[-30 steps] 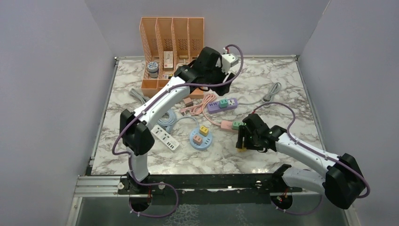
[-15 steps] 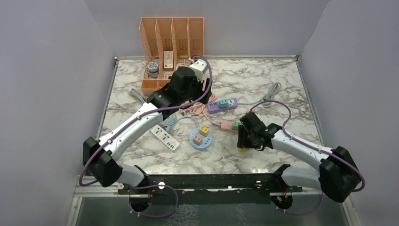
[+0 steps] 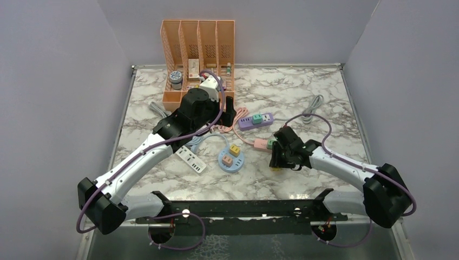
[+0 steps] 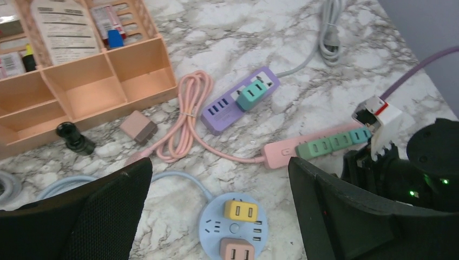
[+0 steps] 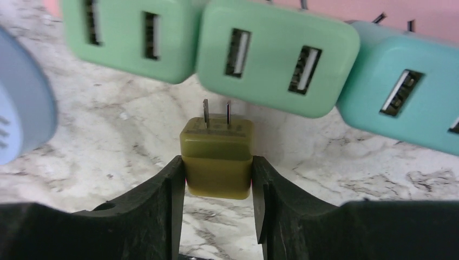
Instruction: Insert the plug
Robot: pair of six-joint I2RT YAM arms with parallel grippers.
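My right gripper (image 3: 276, 160) is shut on a small olive-yellow plug (image 5: 217, 157). Its two prongs point at the pink power strip (image 3: 260, 143), a short gap from the row of green adapters (image 5: 276, 57) plugged into it. The strip and adapters also show in the left wrist view (image 4: 292, 152). My left gripper (image 4: 219, 211) is open wide and empty, hovering above the coiled pink cable, beyond the round blue socket hub (image 4: 233, 230), which carries a yellow and a pink adapter. In the top view the left gripper (image 3: 219, 112) hangs in front of the organizer.
An orange desk organizer (image 3: 197, 49) stands at the back. A purple power strip (image 3: 255, 120), a coiled pink cable (image 4: 184, 114), a white strip (image 3: 190, 157), the blue hub (image 3: 231, 158) and a grey cable (image 3: 311, 108) lie around the centre.
My left arm has swung back and to the left, away from the back of the table toward the hub. My right gripper has edged slightly left and farther, and has just closed on the plug.
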